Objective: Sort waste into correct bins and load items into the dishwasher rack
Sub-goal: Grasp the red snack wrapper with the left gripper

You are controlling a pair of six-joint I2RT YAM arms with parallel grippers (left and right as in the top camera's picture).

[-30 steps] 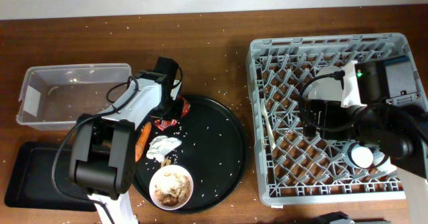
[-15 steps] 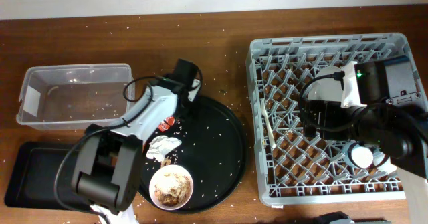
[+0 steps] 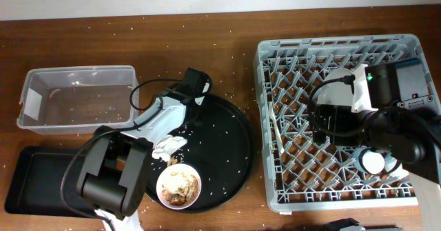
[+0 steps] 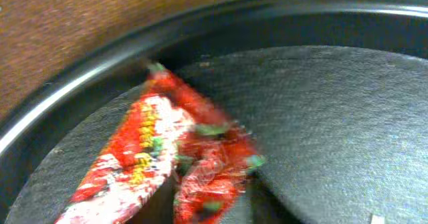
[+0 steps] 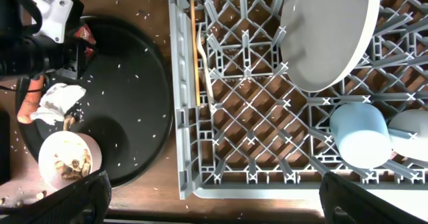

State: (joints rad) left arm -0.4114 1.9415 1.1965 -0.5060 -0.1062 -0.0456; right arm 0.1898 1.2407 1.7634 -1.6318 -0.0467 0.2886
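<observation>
Nearest me, at the front of the round black tray (image 3: pixel 220 148): white bowl (image 3: pixel 159 187), upright, with brownish scraps and rice (image 3: pixel 178 189) in it. Left of that, flat on the desk (image 3: pixel 220 38), is the shallow black rectangular tray (image 3: pixel 31 183), partly under the left arm's base.

Just behind the bowl, the crumpled tissue (image 3: pixel 169 147) lies on the round tray. The carrot (image 5: pixel 30 107) is just beside it, at the tray's left edge.

Further back, the red wrapper (image 4: pixel 167 157) lies inside the round tray, close to its rim. It's blurred in the wrist view. The left pincer (image 3: pixel 180 112) sits over that spot, its fingertips blurred at the bottom edge of that view. They're partly open and closing on the wrapper.

Back left: clear tub (image 3: pixel 76 96) on the desk, apart from the round tray. Loose rice grains are scattered over desk and tray.

Right side: grey rack (image 3: pixel 331 202), with the right arm above it. The right pincer (image 5: pixel 215 190) is spread wide with nothing between the fingers, and hovers over the rack.

In the rack, front right: blue cup (image 5: pixel 358 136) and white cup (image 5: pixel 408 134), side by side. Behind them the plate (image 5: pixel 328 33) leans among the pegs. Along the rack's left wall, the chopstick (image 5: pixel 195 37) and white fork (image 5: pixel 206 77) lie next to each other.
</observation>
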